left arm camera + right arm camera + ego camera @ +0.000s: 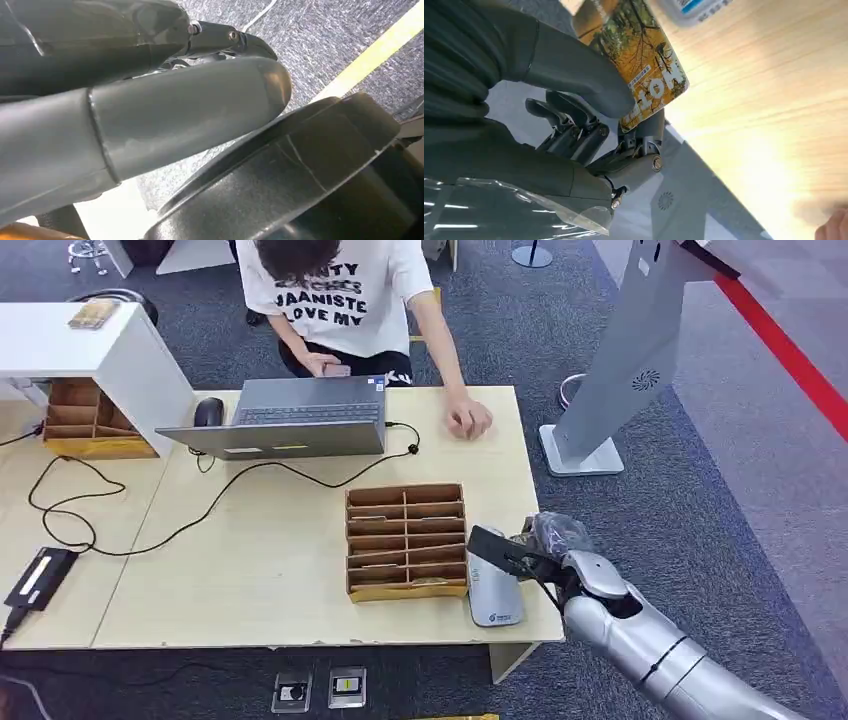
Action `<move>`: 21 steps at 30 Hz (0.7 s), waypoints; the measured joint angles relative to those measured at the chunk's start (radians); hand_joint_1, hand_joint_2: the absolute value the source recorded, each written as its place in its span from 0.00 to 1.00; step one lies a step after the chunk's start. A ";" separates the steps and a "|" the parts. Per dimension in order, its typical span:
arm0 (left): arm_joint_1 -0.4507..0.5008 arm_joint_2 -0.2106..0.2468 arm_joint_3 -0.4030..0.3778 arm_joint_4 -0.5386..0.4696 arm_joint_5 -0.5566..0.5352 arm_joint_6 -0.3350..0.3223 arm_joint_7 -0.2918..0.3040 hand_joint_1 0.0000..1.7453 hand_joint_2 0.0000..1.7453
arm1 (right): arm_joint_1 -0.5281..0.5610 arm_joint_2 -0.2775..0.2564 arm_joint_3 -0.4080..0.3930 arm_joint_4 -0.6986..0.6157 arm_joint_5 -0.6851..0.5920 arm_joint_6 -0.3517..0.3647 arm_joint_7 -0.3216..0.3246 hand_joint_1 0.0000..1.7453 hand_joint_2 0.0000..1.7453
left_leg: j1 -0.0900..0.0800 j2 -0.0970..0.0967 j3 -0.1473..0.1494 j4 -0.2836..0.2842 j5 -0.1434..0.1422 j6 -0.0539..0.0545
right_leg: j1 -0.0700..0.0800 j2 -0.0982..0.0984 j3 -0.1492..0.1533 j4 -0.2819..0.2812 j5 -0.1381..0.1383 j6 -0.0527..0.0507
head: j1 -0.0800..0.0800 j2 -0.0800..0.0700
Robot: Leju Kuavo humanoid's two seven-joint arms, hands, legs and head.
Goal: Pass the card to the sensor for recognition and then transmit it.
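My right hand (560,552) hovers at the table's near right corner and pinches a card (496,548) between thumb and fingers. The card looks yellowish from above; its printed side, an orange autumn picture (649,65), shows in the right wrist view under my thumb (574,70). It hangs just above the white-and-grey sensor (493,590), which lies flat on the table beside the cardboard card rack (406,540). My left hand (150,115) hangs low over grey carpet, its fingers open with nothing in them.
A person sits across the light wooden table (260,560) at a grey laptop (290,418), one hand (468,421) resting on the tabletop. A black cable (230,490) trails left to a black device (40,578). A grey kiosk stand (620,370) rises at the right.
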 joint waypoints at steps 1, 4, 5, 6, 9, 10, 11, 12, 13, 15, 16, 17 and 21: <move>0.000 0.000 0.000 0.000 -0.002 0.000 0.000 0.00 0.00 | 0.005 -0.005 -0.005 -0.012 0.027 -0.003 0.011 1.00 1.00 | 0.000 0.000 0.000 0.000 0.000 0.000 | 0.000 0.000 0.000 0.000 0.000 0.000 | 0.000 0.000; 0.000 0.000 0.000 0.000 -0.003 0.001 0.000 0.00 0.00 | 0.017 -0.019 -0.029 -0.052 0.094 -0.010 0.032 1.00 1.00 | 0.000 0.000 0.000 0.000 0.000 0.000 | 0.000 0.000 0.000 0.000 0.000 0.000 | 0.000 0.000; 0.000 0.000 0.000 0.000 -0.003 0.001 0.001 0.00 0.00 | 0.020 -0.025 -0.038 -0.066 0.103 -0.010 0.035 1.00 1.00 | 0.000 0.000 0.000 0.000 0.000 0.000 | 0.000 0.000 0.000 0.000 0.000 0.000 | 0.000 0.000; 0.000 0.000 0.000 0.000 -0.003 0.001 0.001 0.00 0.00 | 0.022 -0.028 -0.046 -0.080 0.106 -0.011 0.037 1.00 1.00 | 0.000 0.000 0.000 0.000 0.000 0.000 | 0.000 0.000 0.000 0.000 0.000 0.000 | 0.000 0.000; 0.000 -0.002 0.000 0.000 -0.003 0.002 0.003 0.00 0.00 | 0.028 -0.039 -0.057 -0.107 0.108 -0.011 0.038 1.00 1.00 | 0.000 0.000 0.000 0.000 0.000 0.000 | 0.000 0.000 0.000 0.000 0.000 0.000 | 0.000 0.000; 0.000 -0.003 0.000 0.000 -0.003 0.002 0.003 0.00 0.00 | 0.031 -0.040 -0.063 -0.115 0.110 -0.011 0.039 1.00 1.00 | 0.000 0.000 0.000 0.000 0.000 0.000 | 0.000 0.000 0.000 0.000 0.000 0.000 | 0.000 0.000; 0.000 -0.003 0.000 0.000 -0.003 0.002 0.003 0.00 0.00 | 0.033 -0.041 -0.069 -0.121 0.119 -0.013 0.039 1.00 1.00 | 0.000 0.000 0.000 0.000 0.000 0.000 | 0.000 0.000 0.000 0.000 0.000 0.000 | 0.000 0.000; 0.000 -0.003 0.000 0.000 -0.003 0.002 0.004 0.00 0.00 | 0.035 -0.042 -0.074 -0.128 0.132 -0.018 0.039 1.00 1.00 | 0.000 0.000 0.000 0.000 0.000 0.000 | 0.000 0.000 0.000 0.000 0.000 0.000 | 0.000 0.000; 0.000 -0.003 0.000 0.000 -0.003 0.003 0.004 0.00 0.00 | 0.039 -0.044 -0.080 -0.135 0.148 -0.025 0.040 1.00 1.00 | 0.000 0.000 0.000 0.000 0.000 0.000 | 0.000 0.000 0.000 0.000 0.000 0.000 | 0.000 0.000; 0.000 -0.003 0.000 0.000 -0.003 0.004 0.006 0.00 0.00 | 0.048 -0.047 -0.095 -0.158 0.181 -0.042 0.047 1.00 1.00 | 0.000 0.000 0.000 0.000 0.000 0.000 | 0.000 0.000 0.000 0.000 0.000 0.000 | 0.000 0.000; 0.000 -0.004 0.000 0.000 -0.003 0.004 0.006 0.00 0.00 | 0.052 -0.049 -0.103 -0.171 0.196 -0.052 0.049 1.00 1.00 | 0.000 0.000 0.000 0.000 0.000 0.000 | 0.000 0.000 0.000 0.000 0.000 0.000 | 0.000 0.000; 0.000 -0.005 0.000 0.000 -0.003 0.004 0.006 0.00 0.00 | 0.055 -0.050 -0.111 -0.185 0.211 -0.060 0.050 1.00 1.00 | 0.000 0.000 0.000 0.000 0.000 0.000 | 0.000 0.000 0.000 0.000 0.000 0.000 | 0.000 0.000; 0.000 -0.005 0.000 0.000 -0.003 0.005 0.007 0.00 0.00 | 0.071 -0.054 -0.145 -0.239 0.262 -0.089 0.053 1.00 1.00 | 0.000 0.000 0.000 0.000 0.000 0.000 | 0.000 0.000 0.000 0.000 0.000 0.000 | 0.000 0.000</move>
